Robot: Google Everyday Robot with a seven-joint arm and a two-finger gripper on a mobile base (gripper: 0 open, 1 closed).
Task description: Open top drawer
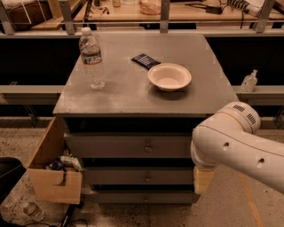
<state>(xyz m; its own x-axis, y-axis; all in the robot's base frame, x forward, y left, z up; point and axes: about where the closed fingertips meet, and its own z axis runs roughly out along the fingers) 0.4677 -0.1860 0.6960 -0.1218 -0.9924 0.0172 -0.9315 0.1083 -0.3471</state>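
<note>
The top drawer (111,146) is the widest grey front, just under the grey cabinet top (133,95). It sits closed, with its small round knob (147,145) at the centre. My white arm (235,142) comes in from the lower right and covers the drawer's right end. Only a pale beige piece of my gripper (202,179) shows, hanging under the arm beside the middle drawer front, to the right of and below the knob. It touches no knob.
Two slimmer drawer fronts (142,176) sit below the top drawer. On the cabinet top stand a water bottle (92,58), a white bowl (169,76) and a dark flat packet (145,60). An open cardboard box (53,175) of clutter stands at the cabinet's left. A workbench (133,13) runs behind.
</note>
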